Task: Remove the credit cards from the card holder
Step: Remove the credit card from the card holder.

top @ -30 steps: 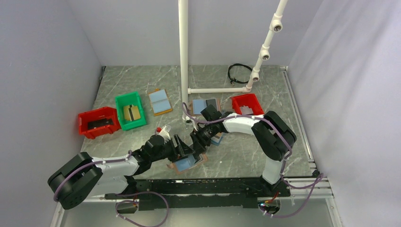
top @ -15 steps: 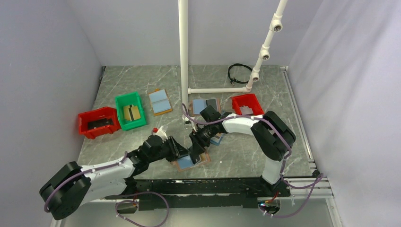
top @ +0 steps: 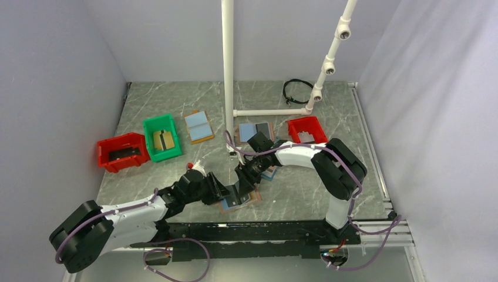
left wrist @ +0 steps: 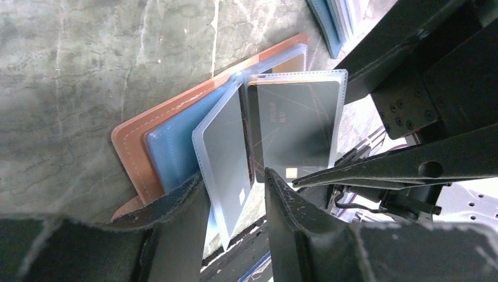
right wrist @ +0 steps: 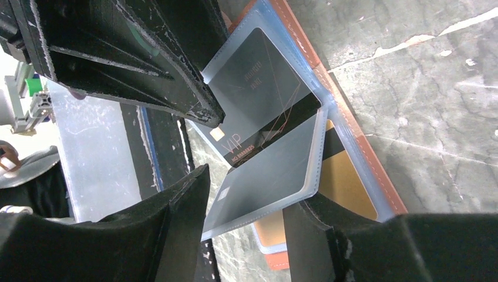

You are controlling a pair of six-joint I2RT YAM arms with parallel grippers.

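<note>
Working on the open card holder (top: 238, 201), lower centre of the top view, flat on the grey marbled table (top: 293, 200) between both arms. Progress looks early. The holder is spread open with its clear sleeve leaves (left wrist: 223, 153) fanned up, but the credit cards (left wrist: 293, 126) sit inside their sleeves and none lies loose beside this holder. Left to do: slide each dark card out and set it down.

At the bottom of its wrist view, the left gripper (left wrist: 235, 174) has fingers part-way apart astride one leaf; can't tell if it pinches or only straddles. Same for the right gripper (right wrist: 249, 191), with fingers either side of a leaf edge and the grip unclear.

Writing: "VIP" in pale letters on the dark card, middle of the right wrist view. The digit line under it is too small to read, and no brand is legible. Lower right there, a gold card (right wrist: 346, 182) shows in a pocket underneath.
</note>
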